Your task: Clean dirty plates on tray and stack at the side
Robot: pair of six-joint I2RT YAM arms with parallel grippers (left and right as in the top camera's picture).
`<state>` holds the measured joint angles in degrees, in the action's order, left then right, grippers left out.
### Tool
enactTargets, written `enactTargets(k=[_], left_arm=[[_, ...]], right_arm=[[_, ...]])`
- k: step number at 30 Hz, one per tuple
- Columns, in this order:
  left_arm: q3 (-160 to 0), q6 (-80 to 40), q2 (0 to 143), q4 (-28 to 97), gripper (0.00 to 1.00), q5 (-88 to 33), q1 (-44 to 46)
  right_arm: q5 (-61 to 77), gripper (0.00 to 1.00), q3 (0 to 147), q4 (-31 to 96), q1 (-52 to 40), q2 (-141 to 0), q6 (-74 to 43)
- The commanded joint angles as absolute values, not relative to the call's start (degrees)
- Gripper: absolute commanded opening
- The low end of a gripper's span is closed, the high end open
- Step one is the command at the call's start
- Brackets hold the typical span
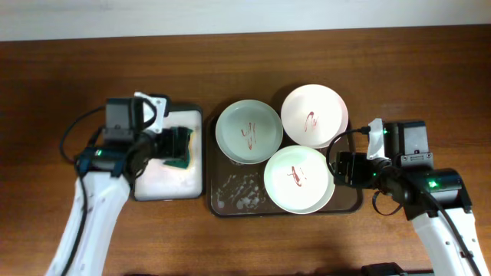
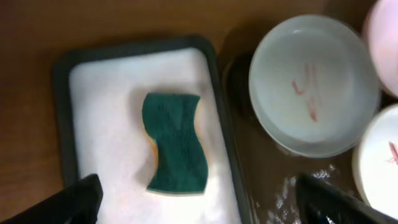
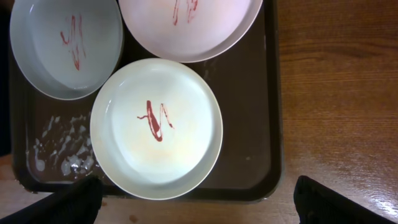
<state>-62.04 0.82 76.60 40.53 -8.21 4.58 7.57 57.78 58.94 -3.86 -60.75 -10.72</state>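
Three dirty plates lie on the dark brown tray [image 1: 222, 203], each with red sauce streaks: a pale green one [image 1: 248, 132] at the back left, a pinkish white one [image 1: 313, 115] at the back right, a white one [image 1: 299, 179] in front. My left gripper [image 2: 199, 208] is open above a green sponge [image 2: 174, 143] and holds nothing. My right gripper [image 3: 199, 205] is open and empty, spread wide over the tray's edge [image 3: 249, 124] beside the front plate [image 3: 155, 127].
The sponge [image 1: 178, 147] lies on a small black-rimmed tray with a white inside [image 1: 157, 182], left of the brown tray. White soap foam [image 1: 239, 192] flecks the brown tray's front left corner. Bare wooden table [image 1: 430, 84] lies to the right.
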Motion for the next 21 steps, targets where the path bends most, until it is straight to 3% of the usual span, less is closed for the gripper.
enactTargets(k=[1,8,11,13,14,21], left_arm=[[-62.7,0.6,87.4,37.2,0.87,-7.7,4.3],[-62.7,0.7,102.1,34.2,0.70,-7.6,4.3],[-62.7,0.7,104.5,33.0,0.57,-7.5,4.3],[-62.7,0.7,104.7,32.8,0.28,-7.5,4.3],[-62.7,0.6,104.7,33.0,0.02,-7.6,4.3],[-65.4,-5.6,101.6,46.2,0.00,-7.7,4.3]], right_arm=[[7.9,0.99,59.0,58.3,-4.1,-61.0,-10.8],[7.9,0.99,59.0,58.3,-4.1,-61.1,-10.9],[7.9,0.99,59.0,58.3,-4.1,-61.1,-10.9],[7.9,0.99,59.0,58.2,-4.1,-61.1,-10.8],[7.9,0.99,58.9,58.1,-4.1,-61.2,-10.8],[7.9,0.98,58.9,52.7,-4.1,-75.3,-7.8]])
